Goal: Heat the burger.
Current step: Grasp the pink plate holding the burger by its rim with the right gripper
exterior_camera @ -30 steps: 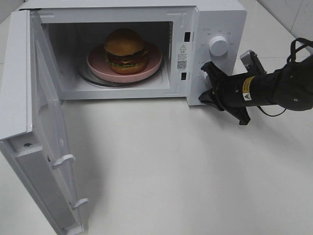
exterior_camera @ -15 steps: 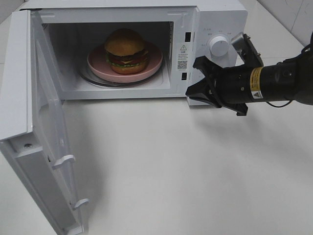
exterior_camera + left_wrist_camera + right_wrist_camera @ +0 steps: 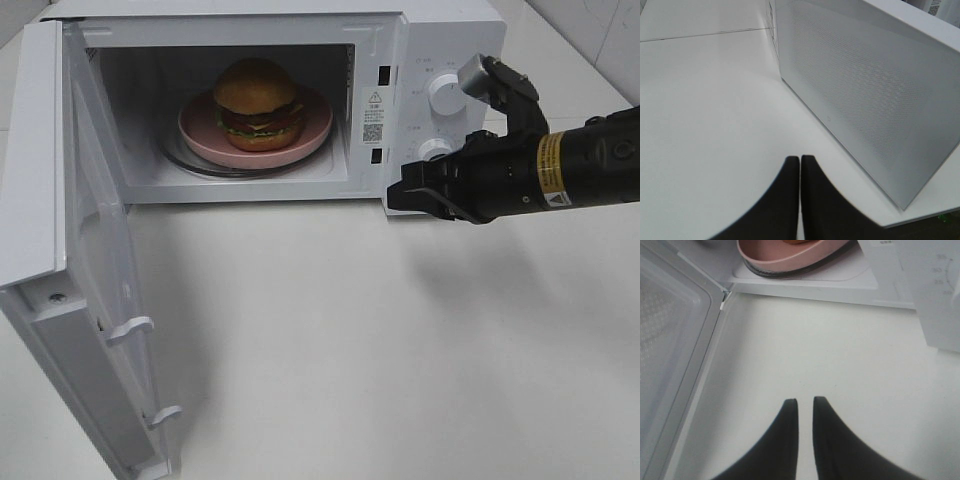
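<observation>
The burger (image 3: 257,103) sits on a pink plate (image 3: 312,133) inside the white microwave (image 3: 450,30), on the glass turntable. The microwave door (image 3: 60,200) stands wide open to the left. My right gripper (image 3: 395,195) hovers low in front of the microwave's right lower corner and points left. In the right wrist view the right gripper (image 3: 805,402) has its fingers parted by a narrow gap with nothing between them, and the plate (image 3: 790,257) shows ahead. My left gripper (image 3: 800,160) is shut and empty beside the door's perforated outer face (image 3: 865,90).
Two round knobs, the upper (image 3: 445,95) and the lower (image 3: 433,150), sit on the control panel just behind my right arm. The white tabletop (image 3: 350,340) spreads out in front of the microwave. The open door's lower edge (image 3: 150,440) juts toward the front left.
My right arm has risen in front of the control panel and turned, so the gripper has moved left and now points left. Its fingers have parted slightly. The burger and door have not moved.
</observation>
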